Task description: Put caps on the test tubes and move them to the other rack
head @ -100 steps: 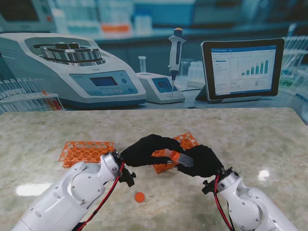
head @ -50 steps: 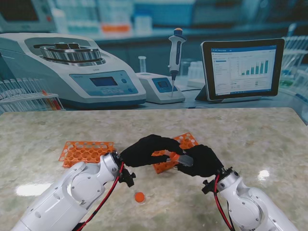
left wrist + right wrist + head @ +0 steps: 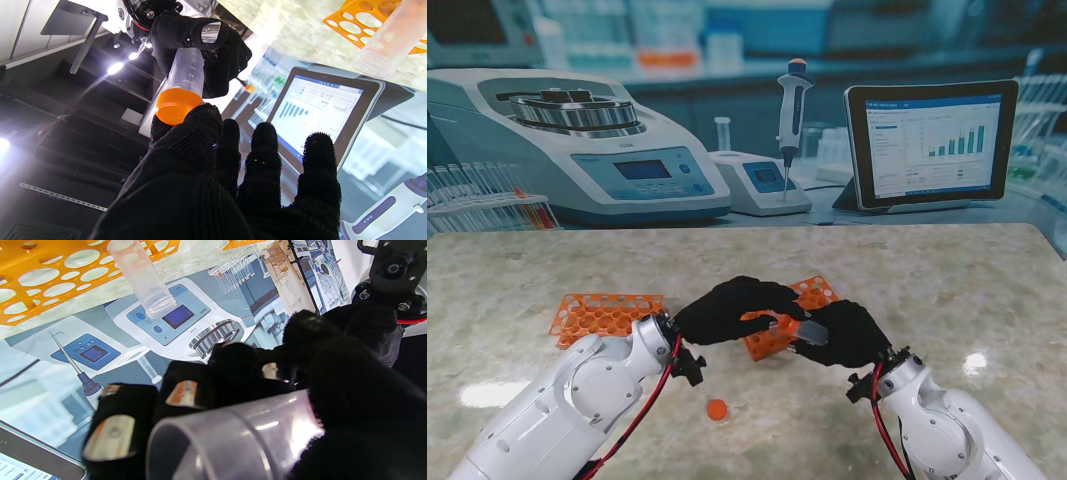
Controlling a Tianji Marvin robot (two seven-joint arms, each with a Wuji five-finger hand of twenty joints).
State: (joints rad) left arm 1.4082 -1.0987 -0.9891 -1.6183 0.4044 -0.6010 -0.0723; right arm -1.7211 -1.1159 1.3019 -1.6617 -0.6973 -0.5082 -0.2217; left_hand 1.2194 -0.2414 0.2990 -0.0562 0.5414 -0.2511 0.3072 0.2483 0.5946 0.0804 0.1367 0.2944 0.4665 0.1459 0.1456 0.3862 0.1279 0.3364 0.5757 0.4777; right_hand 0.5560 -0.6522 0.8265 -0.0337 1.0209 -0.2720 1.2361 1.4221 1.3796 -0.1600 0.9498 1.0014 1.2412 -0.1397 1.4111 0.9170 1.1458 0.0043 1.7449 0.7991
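My right hand (image 3: 845,336) is shut on a clear test tube (image 3: 811,331), which it holds tilted above the table. In the left wrist view the tube (image 3: 185,75) carries an orange cap (image 3: 173,109) on its end. My left hand (image 3: 730,310) pinches that cap between thumb and a finger; its other fingers (image 3: 265,156) are stretched out. In the stand view the cap shows between the left hand's fingers. A second, uncapped tube (image 3: 141,276) stands in the orange rack (image 3: 815,294) just beyond both hands. Another orange rack (image 3: 607,314) lies to the left.
A loose orange cap (image 3: 717,409) lies on the marble table (image 3: 947,280), nearer to me than the hands. Beyond the table's far edge are a centrifuge (image 3: 577,140), a small device holding a pipette (image 3: 793,105), and a tablet (image 3: 930,140).
My left hand's fingers are open as wide as before, and the left arm has shifted slightly left. The right hand has stayed where it was.
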